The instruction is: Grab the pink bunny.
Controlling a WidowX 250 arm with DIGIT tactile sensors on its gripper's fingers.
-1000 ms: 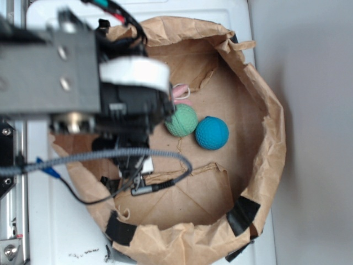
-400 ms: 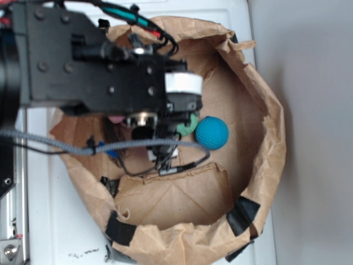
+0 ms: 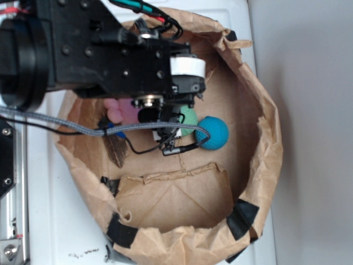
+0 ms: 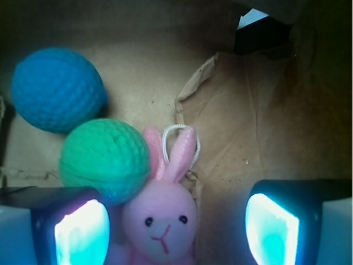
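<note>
Since the earlier exterior frame the arm has been swung deeper into the paper bag (image 3: 259, 138), and the pink bunny (image 3: 122, 112) is now glimpsed at its nine o'clock edge. In the wrist view the bunny (image 4: 161, 221) lies between the spread-apart gripper (image 4: 176, 229) fingers — touching the green ball (image 4: 105, 160) at ten o'clock. No grasp has been made yet — closing remains.

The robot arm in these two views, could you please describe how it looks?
The arm is matte black and boxy, with visible screws and a white band near the wrist. A grey braided cable and thin black wires trail below it; red and green wires run on top. In the wrist view, the gripper has dark jaws whose inner pads glow teal.
</note>
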